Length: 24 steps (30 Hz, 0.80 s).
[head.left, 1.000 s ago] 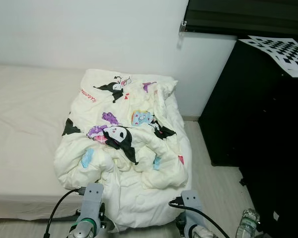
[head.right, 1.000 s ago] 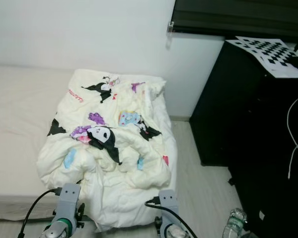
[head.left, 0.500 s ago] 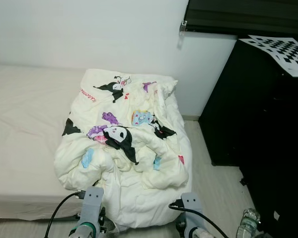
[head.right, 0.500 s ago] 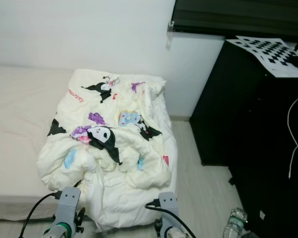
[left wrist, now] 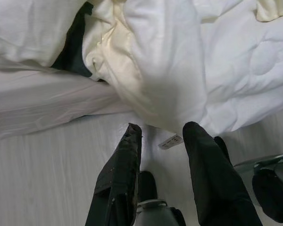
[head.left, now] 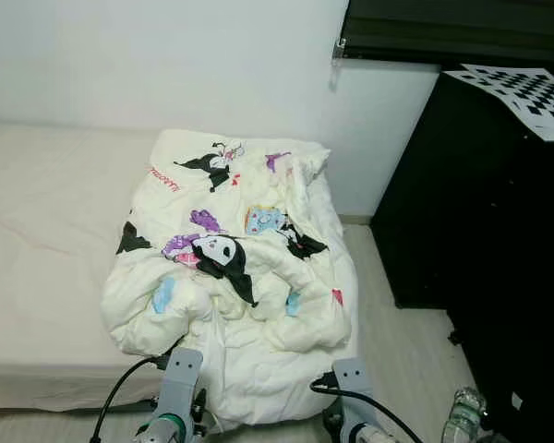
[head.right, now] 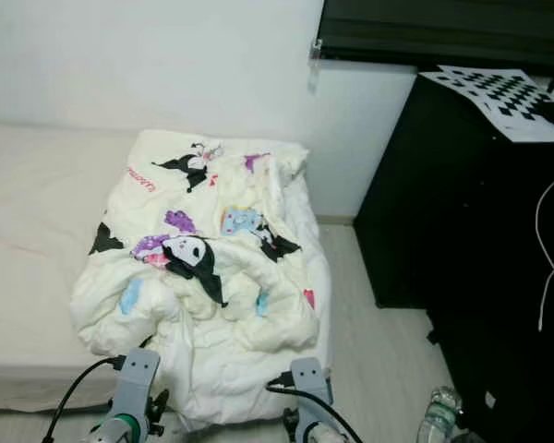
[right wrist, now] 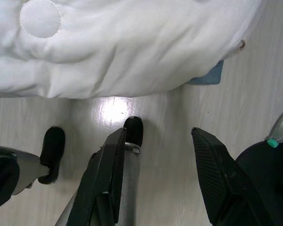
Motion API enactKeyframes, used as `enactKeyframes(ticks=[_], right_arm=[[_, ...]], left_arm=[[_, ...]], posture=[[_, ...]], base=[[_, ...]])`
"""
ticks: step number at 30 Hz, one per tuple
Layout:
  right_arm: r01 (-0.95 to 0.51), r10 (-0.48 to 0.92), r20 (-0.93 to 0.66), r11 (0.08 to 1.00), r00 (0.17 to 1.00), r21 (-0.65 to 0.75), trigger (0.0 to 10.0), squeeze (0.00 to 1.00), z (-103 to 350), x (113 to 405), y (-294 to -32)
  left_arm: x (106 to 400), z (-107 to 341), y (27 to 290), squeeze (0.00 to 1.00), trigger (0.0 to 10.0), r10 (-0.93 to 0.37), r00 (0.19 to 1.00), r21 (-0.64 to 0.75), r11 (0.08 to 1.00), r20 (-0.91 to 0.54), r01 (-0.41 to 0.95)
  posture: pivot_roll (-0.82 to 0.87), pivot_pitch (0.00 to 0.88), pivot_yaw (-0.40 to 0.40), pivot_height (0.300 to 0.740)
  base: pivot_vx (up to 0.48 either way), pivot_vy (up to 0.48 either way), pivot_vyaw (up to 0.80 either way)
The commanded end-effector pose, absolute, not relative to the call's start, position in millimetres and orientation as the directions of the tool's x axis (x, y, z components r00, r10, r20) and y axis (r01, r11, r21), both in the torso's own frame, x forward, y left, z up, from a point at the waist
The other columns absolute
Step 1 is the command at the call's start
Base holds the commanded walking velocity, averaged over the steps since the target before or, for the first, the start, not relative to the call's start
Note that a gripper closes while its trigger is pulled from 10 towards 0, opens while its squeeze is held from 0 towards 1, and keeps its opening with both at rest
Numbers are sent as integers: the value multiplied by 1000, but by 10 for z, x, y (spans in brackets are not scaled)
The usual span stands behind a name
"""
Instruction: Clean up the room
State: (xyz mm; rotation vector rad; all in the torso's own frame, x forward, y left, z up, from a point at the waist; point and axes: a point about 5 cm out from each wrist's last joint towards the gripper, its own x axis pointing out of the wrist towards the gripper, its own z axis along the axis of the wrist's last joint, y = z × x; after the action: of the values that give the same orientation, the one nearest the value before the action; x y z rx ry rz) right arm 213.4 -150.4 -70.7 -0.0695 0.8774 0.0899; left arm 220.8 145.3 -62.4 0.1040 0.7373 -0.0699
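Note:
A crumpled white comforter (head.left: 235, 277) printed with cartoon figures lies heaped on the end of the bed, and its lower edge hangs to the floor. My left gripper (left wrist: 162, 127) is open just below that hanging edge, near a small white label (left wrist: 171, 141), touching nothing. Over the pale floor beside the comforter's underside (right wrist: 122, 52), my right gripper (right wrist: 159, 134) is also open and empty. Both silver forearms, left (head.left: 177, 397) and right (head.left: 346, 392), are low at the foot of the bed.
A bare cream mattress (head.left: 46, 221) stretches to the left. At the right stands a tall black cabinet (head.left: 480, 212) with a checkerboard sheet (head.left: 526, 88) on top. A plastic bottle (head.left: 462, 415) lies on the floor by the cabinet. Something blue (right wrist: 207, 75) pokes out under the comforter.
Both forearms have sunk slightly lower in the eye views, and the left one has edged right. The comforter has not moved.

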Motion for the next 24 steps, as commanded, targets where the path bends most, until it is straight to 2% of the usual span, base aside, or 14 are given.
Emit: enactKeyframes(ticks=[1, 10, 12, 22, 24], right_arm=[[-80, 30, -775, 996, 631, -27, 10000, 0, -728, 2094, -1548], [-65, 19, -753, 997, 658, -32, 10000, 0, -666, 2197, -1586], [-62, 18, -750, 998, 661, -31, 10000, 0, -657, 2213, -1580], [-58, 23, -745, 998, 666, -21, 10000, 0, -641, 2240, -1564], [-52, 26, -744, 999, 667, -12, 10000, 0, -647, 2230, -1548]], left_arm=[[2161, -657, 1484, 0, 10000, -5, 723, 86, 992, -691, 90], [2167, -641, 1528, 0, 10000, 11, 743, 93, 993, -670, 69], [2157, -645, 1531, 0, 10000, 13, 743, 95, 993, -669, 68], [2130, -667, 1595, 0, 10000, 55, 723, 88, 996, -689, 8], [2128, -661, 1609, 0, 10000, 48, 732, 98, 995, -680, 27]], posture=[[11, 9, 6, 740], [13, 40, -16, 740], [19, 25, -20, 740], [17, 46, -30, 740], [18, 44, -6, 740]], base=[[0, 0, 0], [0, 0, 0], [0, 0, 0], [0, 0, 0], [0, 0, 0]])
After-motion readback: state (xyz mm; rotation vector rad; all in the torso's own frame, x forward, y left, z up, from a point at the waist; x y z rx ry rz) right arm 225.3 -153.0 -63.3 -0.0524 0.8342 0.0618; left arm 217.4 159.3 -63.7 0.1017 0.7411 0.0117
